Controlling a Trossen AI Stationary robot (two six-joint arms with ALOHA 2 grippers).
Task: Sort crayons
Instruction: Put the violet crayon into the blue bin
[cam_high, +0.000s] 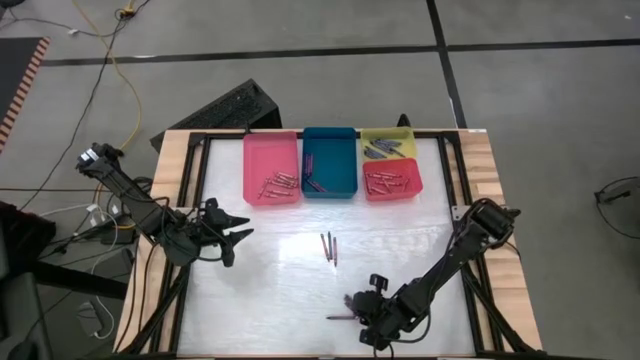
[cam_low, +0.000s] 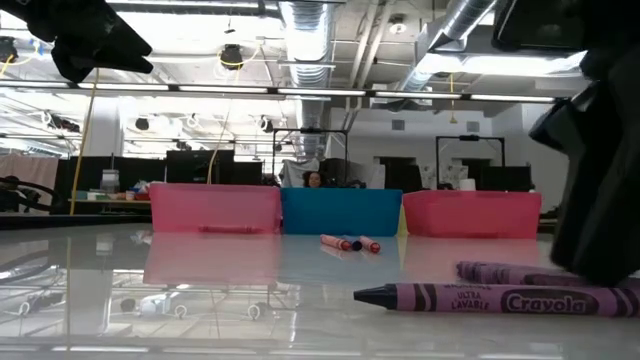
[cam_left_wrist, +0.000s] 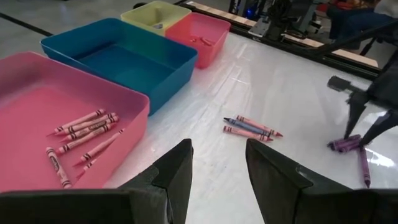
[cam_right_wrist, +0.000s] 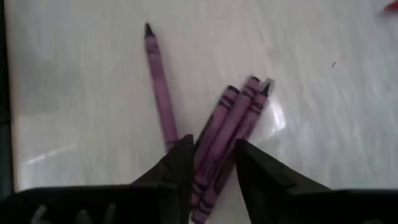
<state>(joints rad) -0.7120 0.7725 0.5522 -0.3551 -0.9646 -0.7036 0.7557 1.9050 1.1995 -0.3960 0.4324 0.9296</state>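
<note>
- High view: four trays line the table's far edge, the pink tray (cam_high: 271, 168), teal tray (cam_high: 330, 162), yellow tray (cam_high: 388, 143) and red tray (cam_high: 392, 179); each already holds crayons. Left on the white tabletop (cam_high: 270, 290) are three crayons (cam_high: 329, 248) at the middle and purple crayons (cam_high: 342, 315) near the front edge. So I judge the sorting largely done, two small groups remaining. The left gripper (cam_high: 238, 227) waits over the table's left side; the right gripper (cam_high: 360, 303) is down at the purple group. Wide bare surface lies between both groups and the trays.
- Low view: a purple Crayola crayon (cam_low: 490, 298) lies closest to the front edge, another just behind it.
- Left wrist view: the left gripper's fingers (cam_left_wrist: 177, 171) stand apart, grasping nothing; pink-tray crayons (cam_left_wrist: 84, 134) lie loosely heaped.
- Right wrist view: the right gripper's jaws are parted, straddling a bundle of purple crayons (cam_right_wrist: 227, 130); one lone purple crayon (cam_right_wrist: 159, 87) lies beside it. I cannot tell whether they press the bundle.
</note>
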